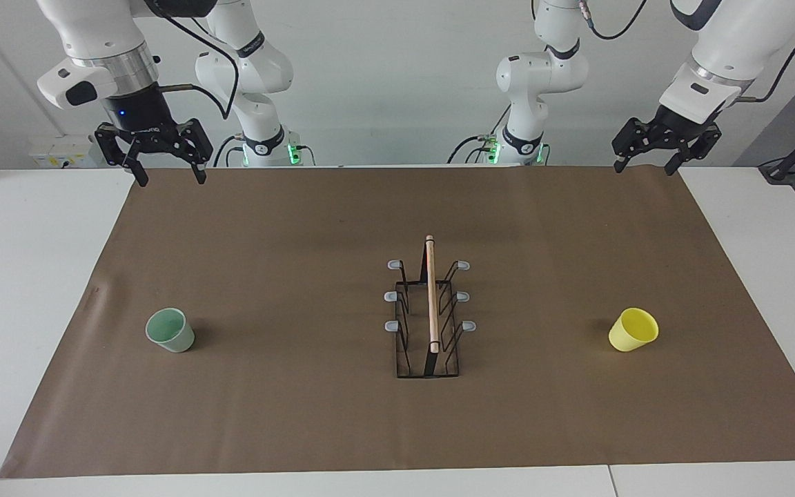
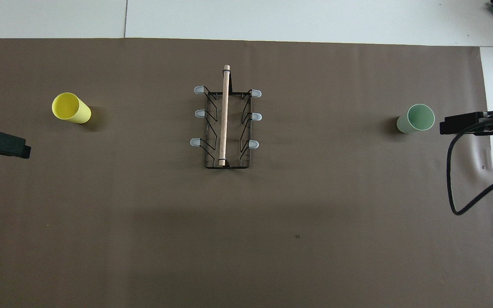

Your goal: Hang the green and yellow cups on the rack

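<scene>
Rack (image 1: 429,310): stands on the paper sheet (image 1: 287,414), mid-table between the two arms' ends; rod (image 1: 431,293) runs along its top, pointing toward and away from the robots; three prongs (image 1: 395,264) per side.

Yellow cup (image 1: 633,329): on the sheet, toward the left arm's end, well apart from the rack.

Green cup (image 1: 170,330): on the sheet, toward the right arm's end, well apart from the rack.

Both cups upright, mouths up, level with the rack's middle.

Sheet: lies on the table (image 1: 25,276), whose bare surface shows at both ends.
</scene>
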Controlling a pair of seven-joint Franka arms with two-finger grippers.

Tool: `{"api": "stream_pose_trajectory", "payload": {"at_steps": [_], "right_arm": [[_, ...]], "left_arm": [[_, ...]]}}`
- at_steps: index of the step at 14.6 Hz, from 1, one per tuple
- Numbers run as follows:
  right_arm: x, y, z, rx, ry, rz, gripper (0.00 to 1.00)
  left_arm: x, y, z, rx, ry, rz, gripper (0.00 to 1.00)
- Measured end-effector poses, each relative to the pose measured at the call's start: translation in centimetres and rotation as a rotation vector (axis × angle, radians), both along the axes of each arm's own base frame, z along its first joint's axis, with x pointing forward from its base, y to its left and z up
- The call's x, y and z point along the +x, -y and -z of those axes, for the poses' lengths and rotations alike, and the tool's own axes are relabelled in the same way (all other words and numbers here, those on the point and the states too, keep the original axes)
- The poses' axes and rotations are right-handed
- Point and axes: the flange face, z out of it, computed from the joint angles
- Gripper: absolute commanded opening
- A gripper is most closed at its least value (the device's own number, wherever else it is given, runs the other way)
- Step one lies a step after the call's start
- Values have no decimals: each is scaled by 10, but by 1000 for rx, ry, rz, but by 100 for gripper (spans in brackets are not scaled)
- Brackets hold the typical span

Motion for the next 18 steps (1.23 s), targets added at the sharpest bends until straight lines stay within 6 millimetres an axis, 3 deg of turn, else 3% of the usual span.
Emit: {"api": "stream_pose_trajectory", "payload": {"at_steps": [13,16,18], "right_arm": [[-3,0,5,-1,-25,-1,100],[-9,-23,5,-14,-51,-127,100],[-7,-29,13,-30,-46,-257,100]], "left_arm": [[-2,-2,6,2,-28,-16,100],[3,-23,29,4,-30,-77,100],[19,-46,57,1,-4,-120,100]]}}
